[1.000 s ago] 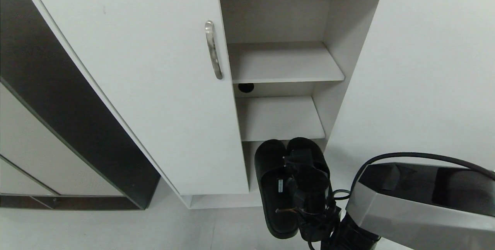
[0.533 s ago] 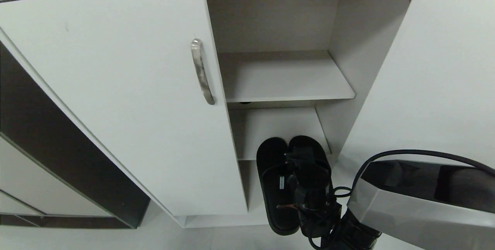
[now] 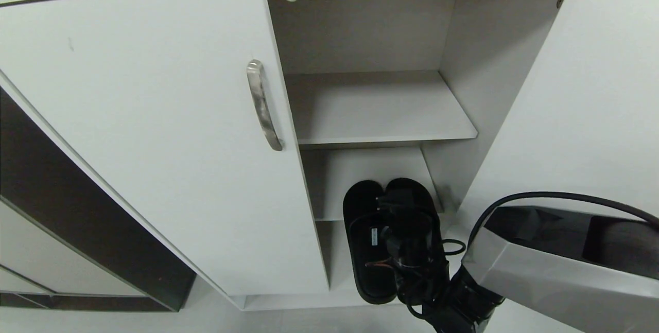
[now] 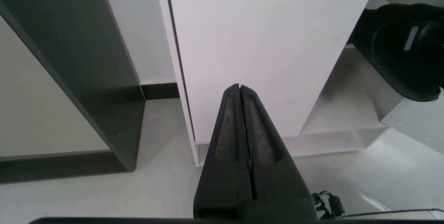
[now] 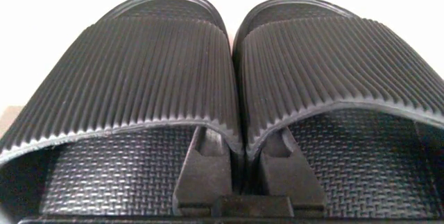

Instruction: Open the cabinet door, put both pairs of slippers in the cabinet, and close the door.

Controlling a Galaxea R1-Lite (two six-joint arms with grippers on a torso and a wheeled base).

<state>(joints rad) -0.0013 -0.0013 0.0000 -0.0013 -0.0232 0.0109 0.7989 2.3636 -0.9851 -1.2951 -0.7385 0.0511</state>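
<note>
Right gripper [image 5: 241, 151] clamped on the black slippers [image 3: 363, 204], a finger tucked inside each, pair side by side, toes toward the cabinet [image 3: 376, 111] shelves

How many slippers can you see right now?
2: the left slipper and the right slipper, side by side, held by the right end effector before the open cabinet. Others may be hidden.

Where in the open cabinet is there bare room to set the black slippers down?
The white upper shelf is bare, bordered by the closed left door and the cabinet's right wall. The middle shelf is bare where it shows. It is crowded at the opening's lower front, where the right gripper holds the pair of black ribbed rubber slippers.
</note>
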